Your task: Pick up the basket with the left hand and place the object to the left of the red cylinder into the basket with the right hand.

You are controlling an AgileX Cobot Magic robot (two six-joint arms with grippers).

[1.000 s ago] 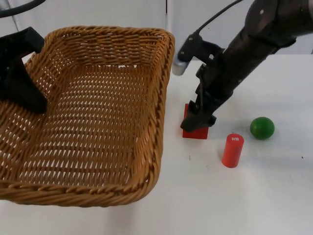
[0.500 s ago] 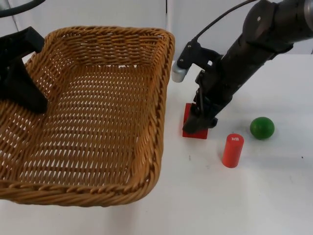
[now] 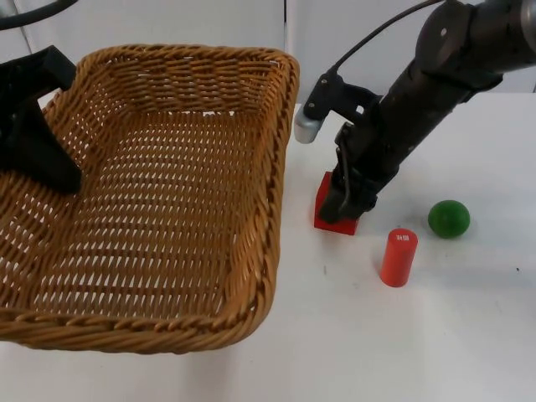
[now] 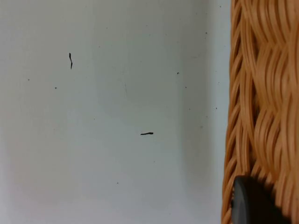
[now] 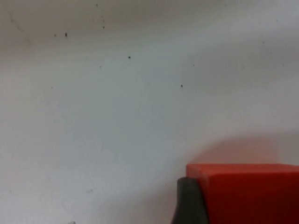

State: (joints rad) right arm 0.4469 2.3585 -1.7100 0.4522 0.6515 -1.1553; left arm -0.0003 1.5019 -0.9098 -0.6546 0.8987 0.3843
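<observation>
The wicker basket (image 3: 280, 167) hangs above the table's left half, and my left gripper (image 3: 59, 172) is shut on its left rim. In the left wrist view the woven rim (image 4: 261, 93) runs beside a black fingertip (image 4: 252, 205). A red block (image 3: 326, 205) lies just right of the basket, to the left of the red cylinder (image 3: 399, 256). My right gripper (image 3: 345, 205) comes down from the upper right and is shut on the block. In the right wrist view a dark fingertip (image 5: 189, 205) presses against the block's (image 5: 252, 196) side.
A green ball (image 3: 449, 218) rests to the right of the cylinder. The basket's right wall stands close to the block and the right arm. White table spreads in front of the cylinder and ball.
The right gripper has closed on the red block, which is still in about the same spot beside the cylinder. The basket and left arm have stayed still.
</observation>
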